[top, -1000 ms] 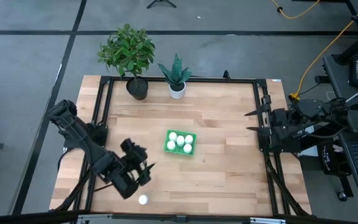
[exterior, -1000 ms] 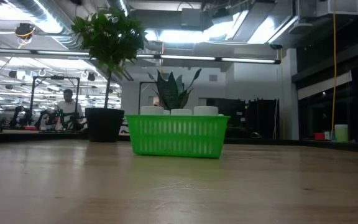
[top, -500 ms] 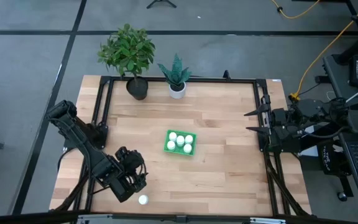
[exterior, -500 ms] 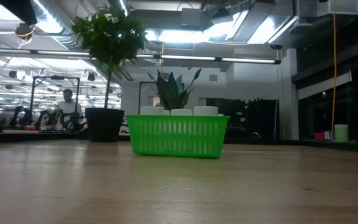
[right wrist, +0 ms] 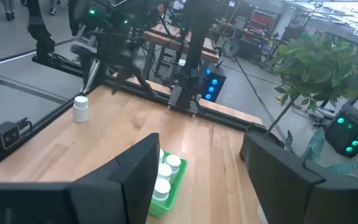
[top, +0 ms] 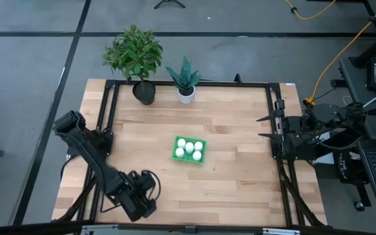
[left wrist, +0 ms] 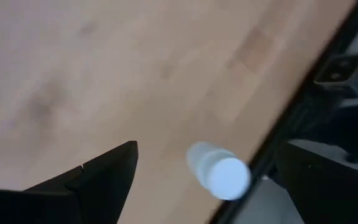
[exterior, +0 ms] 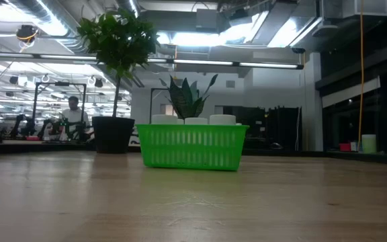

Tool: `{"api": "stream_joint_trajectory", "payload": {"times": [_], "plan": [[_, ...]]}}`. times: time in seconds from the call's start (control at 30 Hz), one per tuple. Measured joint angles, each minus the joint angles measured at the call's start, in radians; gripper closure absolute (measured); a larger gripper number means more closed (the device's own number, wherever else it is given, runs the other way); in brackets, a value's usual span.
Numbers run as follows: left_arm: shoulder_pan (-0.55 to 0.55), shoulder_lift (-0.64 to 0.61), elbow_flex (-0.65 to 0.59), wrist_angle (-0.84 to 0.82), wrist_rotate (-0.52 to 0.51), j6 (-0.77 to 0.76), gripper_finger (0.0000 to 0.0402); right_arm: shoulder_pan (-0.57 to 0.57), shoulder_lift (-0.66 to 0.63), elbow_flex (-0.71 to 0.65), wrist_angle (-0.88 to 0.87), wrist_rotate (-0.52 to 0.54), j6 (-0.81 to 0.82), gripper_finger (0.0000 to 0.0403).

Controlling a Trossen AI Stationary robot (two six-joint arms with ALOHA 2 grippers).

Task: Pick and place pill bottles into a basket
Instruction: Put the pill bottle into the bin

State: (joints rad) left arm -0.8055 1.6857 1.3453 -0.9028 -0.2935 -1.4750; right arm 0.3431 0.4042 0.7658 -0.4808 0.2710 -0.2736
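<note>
One white pill bottle (left wrist: 219, 170) stands upright on its base on the wood table near the near edge; it also shows in the right wrist view (right wrist: 81, 109). My left gripper (left wrist: 207, 154) is open above it, one finger on either side, not touching. In the high view my left gripper (top: 145, 200) hides this bottle. The green basket (top: 189, 149) sits mid-table with several white bottles in it; their caps show above its rim in the low view (exterior: 192, 146). My right gripper (top: 264, 127) is open and empty at the table's right edge.
Two potted plants stand at the far edge: a leafy one in a black pot (top: 136, 55) and a spiky one in a white pot (top: 185, 81). A black frame rail (left wrist: 291, 118) runs along the near edge, close beside the lone bottle. A person shows in the room behind (exterior: 74, 115).
My left gripper has gone toward the table's near edge and down over the lone bottle, which it now covers in the high view. The bottle and the basket have stayed in place.
</note>
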Motion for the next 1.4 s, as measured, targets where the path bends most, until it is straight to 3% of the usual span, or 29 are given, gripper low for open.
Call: {"api": "stream_joint_trajectory", "payload": {"times": [0.27, 0.53, 1.0, 1.17, 1.4], "plan": [[-0.021, 0.062, 0.0, 0.095, 0.068, -0.062, 0.0009, 0.0, 0.0, 0.0, 0.001, 0.0, -0.018, 0.0169], [-0.081, 0.107, 0.0, 0.11, 0.07, -0.189, 0.0002, 0.0, 0.0, 0.0, 0.006, 0.0, 0.003, 0.0169], [-0.089, 0.236, 0.0, 0.179, 0.064, -0.238, 0.0003, 0.0, 0.0, 0.0, 0.009, -0.001, 0.003, 0.0169], [-0.077, 0.249, 0.0, 0.182, 0.071, -0.242, 0.0032, 0.0, 0.0, 0.0, 0.008, -0.001, 0.003, 0.0169], [-0.051, 0.247, 0.0, 0.183, 0.077, -0.214, 0.0103, 0.0, 0.0, 0.0, 0.004, -0.001, 0.0, 0.0169]]}}
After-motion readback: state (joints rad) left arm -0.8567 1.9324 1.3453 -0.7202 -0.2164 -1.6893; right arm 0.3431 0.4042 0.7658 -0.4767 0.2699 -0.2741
